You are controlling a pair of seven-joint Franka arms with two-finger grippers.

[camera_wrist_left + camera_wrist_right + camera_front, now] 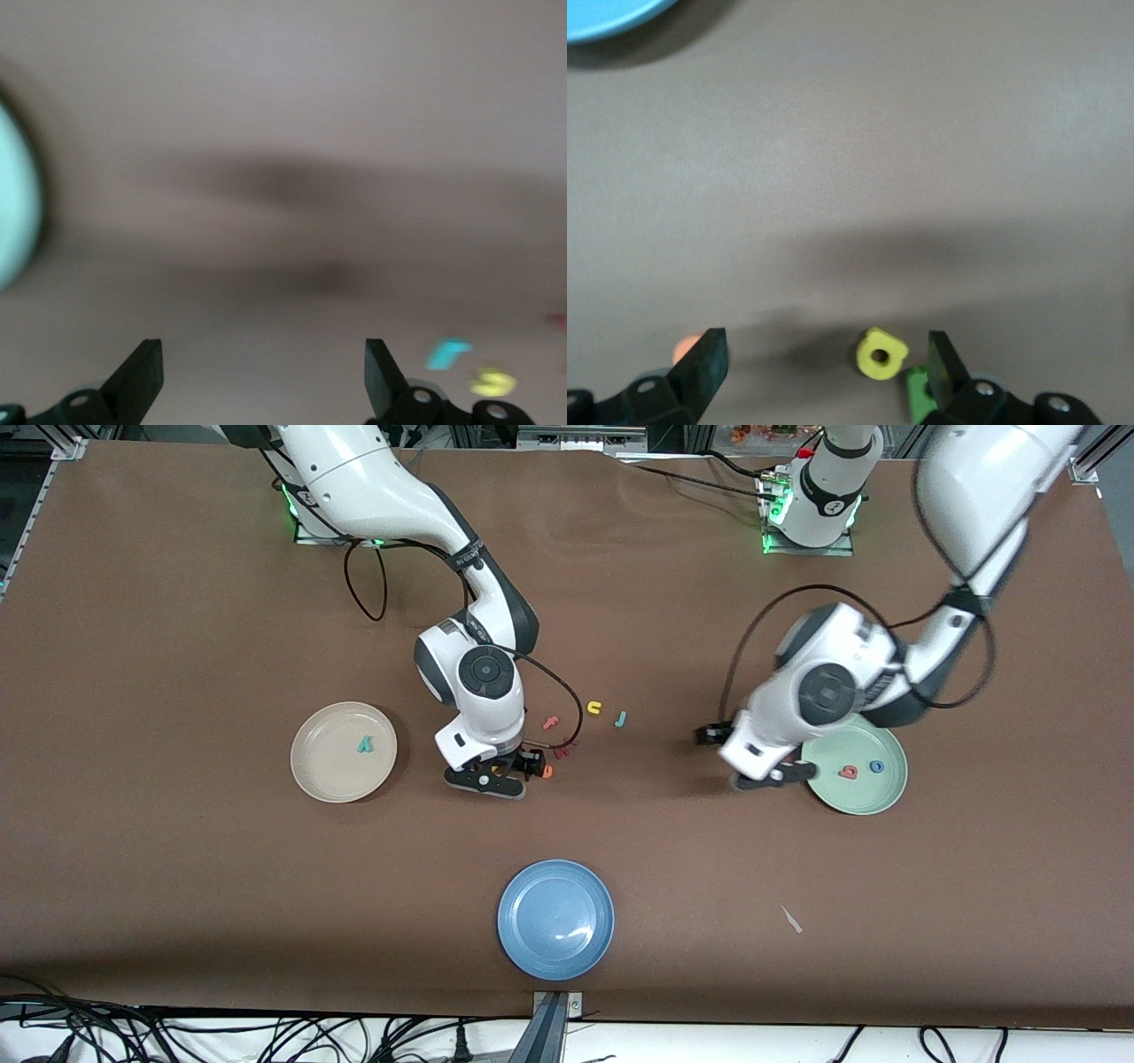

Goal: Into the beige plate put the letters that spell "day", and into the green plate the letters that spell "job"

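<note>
Right gripper (493,778), jaws wide and empty, hangs low over the table between the beige plate (312,773) and the loose letters; between its fingers (704,361) lies the yellow a (881,354), with the green d (919,392) just beside one fingertip and an orange letter (687,347) just outside the other. Teal y (364,745) lies in the beige plate, toward the right arm's end from this gripper. Left gripper (772,777), jaws also wide and empty, hangs at the rim of the green plate (864,801), which holds the red b (849,771) and blue o (877,766). Teal j (621,718) lies on the table between the two grippers, beside a yellow letter (594,708); a pink letter (550,723) lies near the right gripper. Blue plate (555,919) lies nearer the front camera than both grippers.
</note>
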